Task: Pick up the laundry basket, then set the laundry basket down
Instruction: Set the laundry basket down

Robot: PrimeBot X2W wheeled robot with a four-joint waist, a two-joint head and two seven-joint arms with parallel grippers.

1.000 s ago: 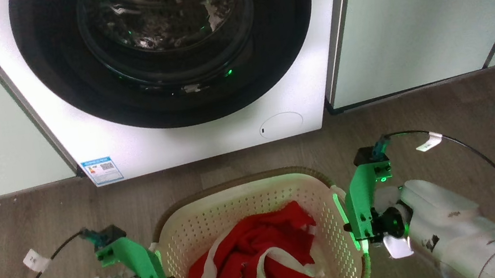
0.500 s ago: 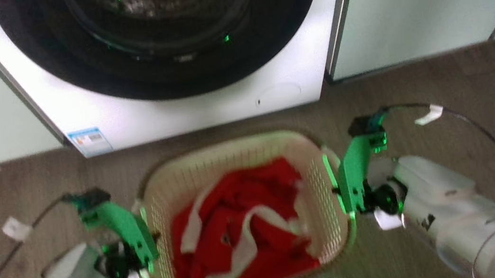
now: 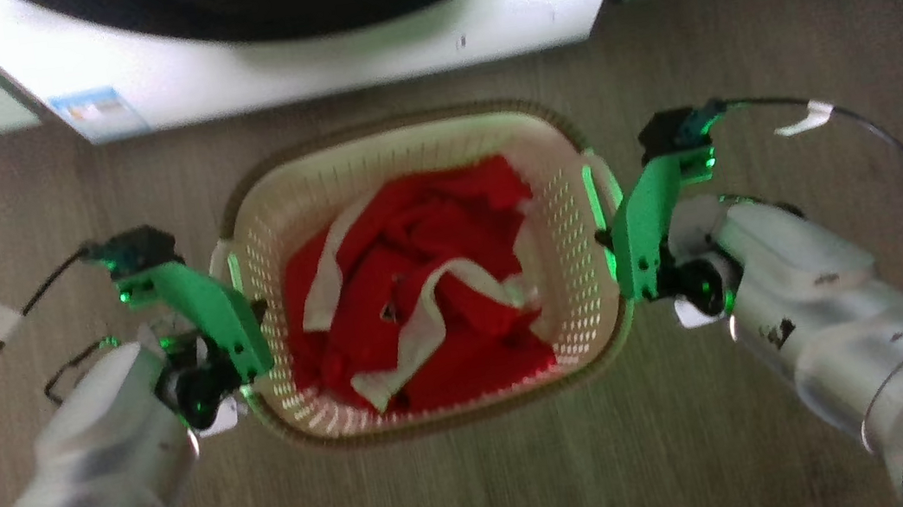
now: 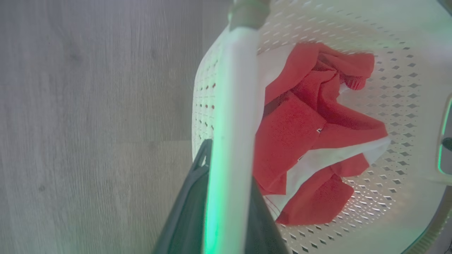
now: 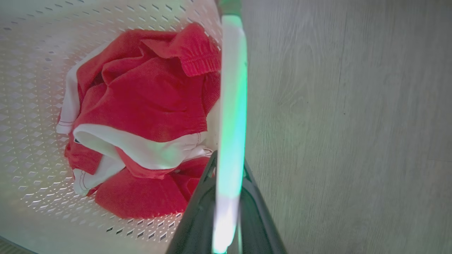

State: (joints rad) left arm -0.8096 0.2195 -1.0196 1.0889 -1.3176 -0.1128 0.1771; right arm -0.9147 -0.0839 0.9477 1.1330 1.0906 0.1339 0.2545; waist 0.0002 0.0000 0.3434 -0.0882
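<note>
Closest to me, the two pale forearms (image 3: pixel 94 457) reach out low over the wooden floor (image 3: pixel 483 494), one on each side of the laundry basket (image 3: pixel 394 149). The left gripper (image 4: pixel 229 169) has its dark fingers set against either face of the white left handle (image 4: pixel 236 88), pinching the loop. The right gripper (image 5: pixel 229 176) pinches the right handle (image 5: pixel 231 88) the same way.

I take this for the set-down step, with both grips made. Whether the basket's bottom is off the floor, I cannot tell. The next move calls for both arms to come down evenly, so the basket stays level and the loops do not slide through the fingers.

The basket lies between the grippers, holding a crumpled red garment (image 3: pixel 422 292) with white trim. Beyond its far rim stands the washing machine (image 3: pixel 305 72), white front facing us.

The wrist views give the pinch itself, fingers flanking each handle, and the perforated inner wall up close. From the head view the green brackets (image 3: pixel 205 303) cover that contact, but it gives the basket's whole brown-rimmed outline, both arms at once, and the machine behind.
</note>
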